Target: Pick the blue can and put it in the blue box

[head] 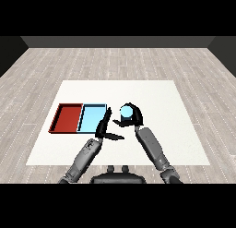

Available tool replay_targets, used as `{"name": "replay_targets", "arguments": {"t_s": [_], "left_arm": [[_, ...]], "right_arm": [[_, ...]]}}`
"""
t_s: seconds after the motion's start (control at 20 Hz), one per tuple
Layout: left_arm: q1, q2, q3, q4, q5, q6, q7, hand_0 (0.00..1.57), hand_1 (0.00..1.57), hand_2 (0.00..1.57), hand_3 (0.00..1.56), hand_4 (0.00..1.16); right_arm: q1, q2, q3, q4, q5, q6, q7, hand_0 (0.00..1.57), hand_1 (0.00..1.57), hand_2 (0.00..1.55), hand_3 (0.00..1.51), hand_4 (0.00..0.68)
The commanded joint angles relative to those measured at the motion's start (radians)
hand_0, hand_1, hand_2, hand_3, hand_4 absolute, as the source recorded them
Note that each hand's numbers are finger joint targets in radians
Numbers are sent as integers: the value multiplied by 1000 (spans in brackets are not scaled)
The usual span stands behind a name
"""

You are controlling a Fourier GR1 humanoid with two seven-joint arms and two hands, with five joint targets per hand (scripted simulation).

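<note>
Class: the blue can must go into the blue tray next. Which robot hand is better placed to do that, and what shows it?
The right robot hand: its fingers are curled round the can, just right of the blue tray. The left robot hand is open and holds nothing.

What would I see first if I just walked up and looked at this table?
Your eye would go first to the blue can, held in the right hand, whose black fingers curl round it near the middle of the white table. Next you would spot the two bright trays lying side by side left of the can: the red tray and the light blue tray. The left hand sits open by the blue tray's right edge.
</note>
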Motion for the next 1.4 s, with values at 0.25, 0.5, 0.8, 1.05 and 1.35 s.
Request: {"name": "replay_targets", "arguments": {"t_s": [0.25,0.5,0.8,1.05,1.35], "left_arm": [[-103,0,-143,73,140,133,6,0,0,0,0,0],[-185,0,-117,189,218,122,-43,0,0,0,0,0],[-195,0,-95,234,198,100,-57,0,0,0,0,0],[-204,0,-120,232,212,110,-30,0,0,0,0,0],[-122,0,-115,236,167,77,-93,0,0,0,0,0]], "right_arm": [[-55,0,55,34,-55,-26,-24,1435,1435,1460,1357,553],[9,0,41,-5,-28,1,-20,1435,1435,1463,1375,550],[-6,0,139,73,-89,-50,-114,1418,1418,1454,1366,557],[30,0,78,-5,-63,6,-80,1430,1430,1457,1374,552],[-54,0,137,10,-76,-53,-21,1428,1428,1461,1376,551]]}}
